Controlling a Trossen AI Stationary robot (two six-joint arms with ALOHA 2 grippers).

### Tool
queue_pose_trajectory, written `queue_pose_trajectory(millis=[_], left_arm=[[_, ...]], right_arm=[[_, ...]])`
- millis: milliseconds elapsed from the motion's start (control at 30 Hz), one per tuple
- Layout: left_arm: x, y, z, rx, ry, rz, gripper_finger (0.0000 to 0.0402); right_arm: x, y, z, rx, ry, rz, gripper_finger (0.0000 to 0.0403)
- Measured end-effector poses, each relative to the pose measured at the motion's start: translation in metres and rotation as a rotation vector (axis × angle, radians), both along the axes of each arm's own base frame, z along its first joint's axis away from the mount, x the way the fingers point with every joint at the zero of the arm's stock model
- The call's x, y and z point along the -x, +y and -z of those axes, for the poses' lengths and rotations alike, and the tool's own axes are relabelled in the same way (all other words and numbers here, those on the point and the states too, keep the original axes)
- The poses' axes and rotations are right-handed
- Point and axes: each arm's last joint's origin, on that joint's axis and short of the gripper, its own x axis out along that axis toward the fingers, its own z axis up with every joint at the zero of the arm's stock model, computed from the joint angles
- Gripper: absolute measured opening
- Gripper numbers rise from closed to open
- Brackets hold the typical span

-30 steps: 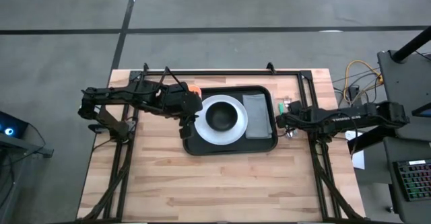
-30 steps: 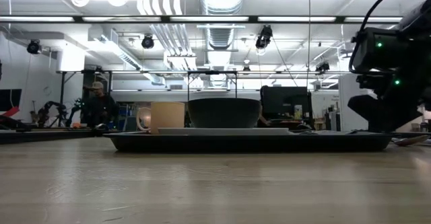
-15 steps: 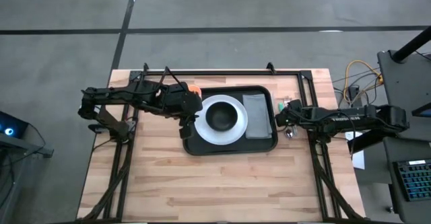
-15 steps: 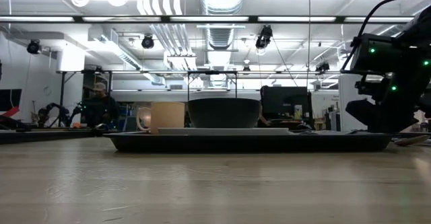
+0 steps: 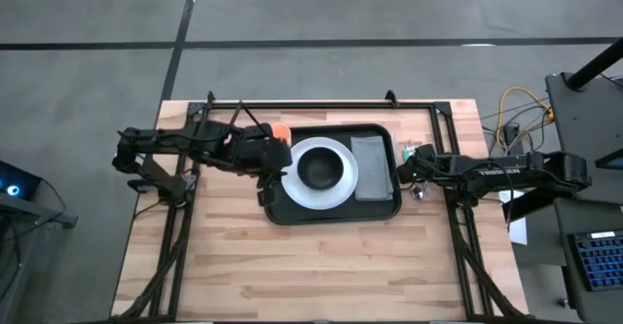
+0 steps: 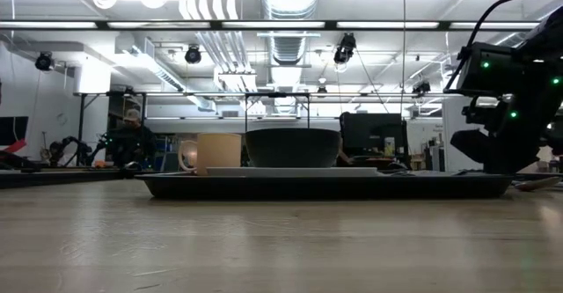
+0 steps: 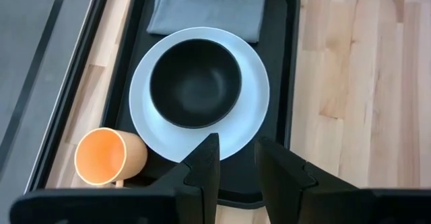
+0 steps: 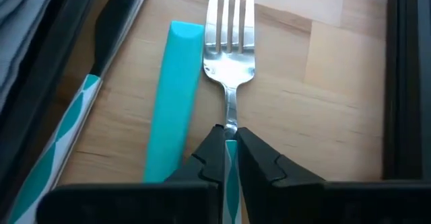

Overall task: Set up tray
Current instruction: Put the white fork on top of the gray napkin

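Wooden desk [image 5: 321,266] carries the stiff, loaded tray [image 5: 336,214]; grip its rim. Right tool [image 8: 229,140] clamps a slippery fork [image 8: 230,46]; left tool [image 7: 236,160] hovers apart.

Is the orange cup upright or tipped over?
Upright: the low view shows the cup standing on the tray, and the left wrist view looks into its open mouth.

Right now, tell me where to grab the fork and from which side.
Take the fork by its thin neck just below the tines, coming straight down from above: it lies flat on the table, and a teal handle lies close alongside, leaving little room. The right claw is shut there.
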Motion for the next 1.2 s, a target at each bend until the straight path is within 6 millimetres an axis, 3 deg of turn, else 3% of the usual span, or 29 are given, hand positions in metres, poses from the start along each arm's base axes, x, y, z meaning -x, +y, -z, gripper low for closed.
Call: queue_pose_trajectory(millis=[167, 333, 600, 733, 833, 1200], left_arm=[[0.001, -0.008, 0.000, 0.000, 0.000, 0.028, 0.0076], [0.002, -0.012, 0.000, 0.007, -0.003, 0.030, 0.0076], [0.004, -0.008, -0.003, -0.060, -0.032, -0.050, 0.0076], [0.007, -0.005, -0.006, -0.157, -0.052, -0.096, 0.0076], [0.007, -0.004, -0.006, -0.172, -0.055, -0.105, 0.0076], [0.008, -0.004, -0.006, -0.201, -0.029, -0.072, 0.0076]], right_arm=[[-0.004, -0.002, -0.013, 0.003, 0.051, 0.001, 0.0015], [-0.017, -0.006, -0.051, 0.025, 0.081, 0.006, 0.0014], [-0.045, 0.002, -0.127, 0.049, -0.086, -0.020, 0.0012], [-0.068, 0.012, -0.147, 0.060, -0.159, -0.033, 0.0012], [-0.091, 0.018, -0.144, 0.061, -0.135, -0.021, 0.0011], [-0.177, 0.022, -0.101, 0.060, -0.005, 0.042, 0.0011]])
